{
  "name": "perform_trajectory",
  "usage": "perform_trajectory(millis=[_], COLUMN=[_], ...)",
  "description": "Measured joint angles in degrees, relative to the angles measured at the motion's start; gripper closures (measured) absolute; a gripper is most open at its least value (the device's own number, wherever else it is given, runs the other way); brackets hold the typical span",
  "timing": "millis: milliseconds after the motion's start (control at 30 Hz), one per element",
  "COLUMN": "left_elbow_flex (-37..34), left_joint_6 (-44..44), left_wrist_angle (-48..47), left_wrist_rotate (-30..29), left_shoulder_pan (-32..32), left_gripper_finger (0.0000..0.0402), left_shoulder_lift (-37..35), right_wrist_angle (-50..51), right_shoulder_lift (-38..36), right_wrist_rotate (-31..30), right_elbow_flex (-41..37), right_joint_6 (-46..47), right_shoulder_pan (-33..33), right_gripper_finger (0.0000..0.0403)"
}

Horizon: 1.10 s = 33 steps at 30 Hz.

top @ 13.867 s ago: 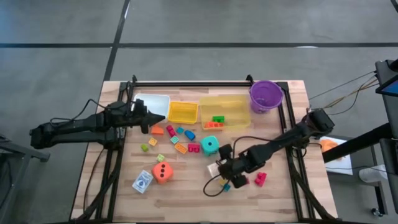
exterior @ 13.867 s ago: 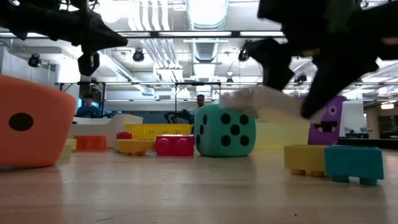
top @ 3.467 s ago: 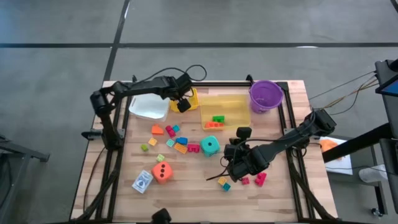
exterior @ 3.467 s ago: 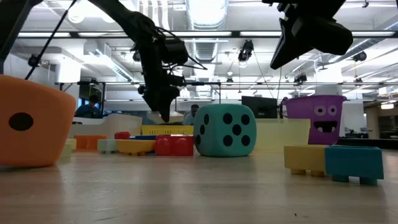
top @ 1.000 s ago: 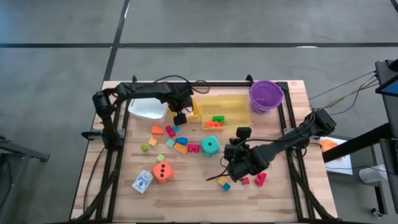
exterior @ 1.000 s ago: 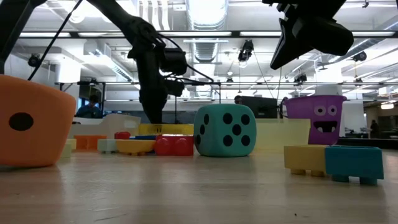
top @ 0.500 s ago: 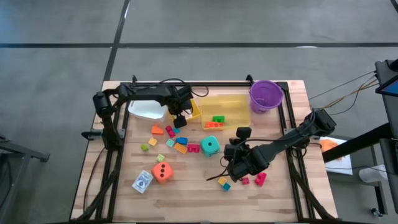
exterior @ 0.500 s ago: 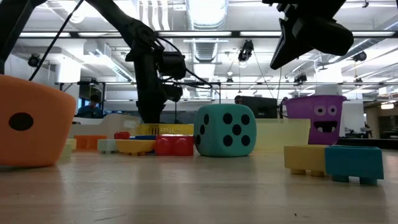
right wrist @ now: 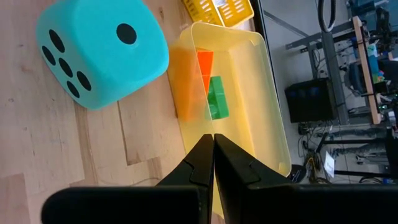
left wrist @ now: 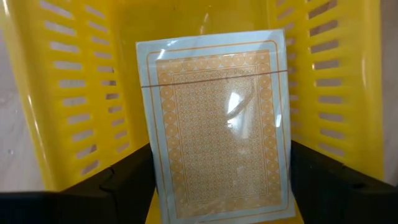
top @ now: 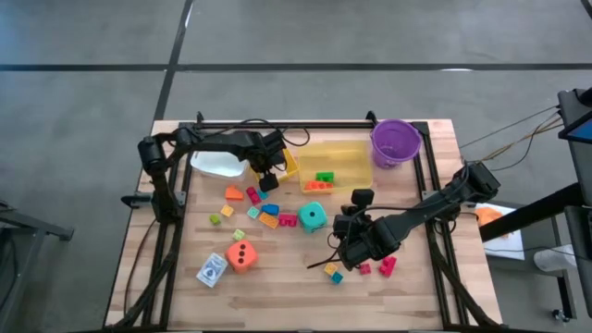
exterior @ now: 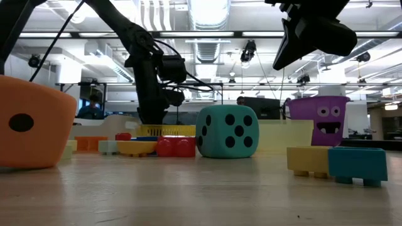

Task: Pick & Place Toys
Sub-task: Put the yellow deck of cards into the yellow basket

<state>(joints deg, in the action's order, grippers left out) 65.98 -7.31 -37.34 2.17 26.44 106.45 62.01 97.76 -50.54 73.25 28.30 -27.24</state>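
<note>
The left end effector (top: 266, 181) holds a pack of cards. The yellow basket (left wrist: 81, 93) is just below it. Going lower, it could bump the basket. The right end effector (top: 344, 248) is shut, empty.

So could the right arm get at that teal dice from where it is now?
Probably yes. The right gripper hangs shut just beside the teal dice, and no bricks lie between them. The dice is wide, though, so the jaws would need to open fully to take it.
</note>
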Motion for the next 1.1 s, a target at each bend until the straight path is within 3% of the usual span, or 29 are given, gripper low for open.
perform_trajectory(millis=[233,1100], left_elbow_flex=[0.0,0.0], left_joint_6=[1.59,5.66], left_wrist_angle=[0.28,0.15], left_wrist_rotate=[0.02,-1.5], left_shoulder_pan=[0.0,0.0], left_gripper_finger=[0.0068,0.0061], left_shoulder_lift=[0.0,0.04], right_wrist_angle=[0.01,-0.03], right_shoulder_lift=[0.0,0.0], right_wrist_rotate=[0.0,1.38], right_elbow_flex=[0.0,0.0], right_joint_6=[0.01,0.01], right_shoulder_pan=[-0.01,0.0], right_gripper_finger=[0.0394,0.0394])
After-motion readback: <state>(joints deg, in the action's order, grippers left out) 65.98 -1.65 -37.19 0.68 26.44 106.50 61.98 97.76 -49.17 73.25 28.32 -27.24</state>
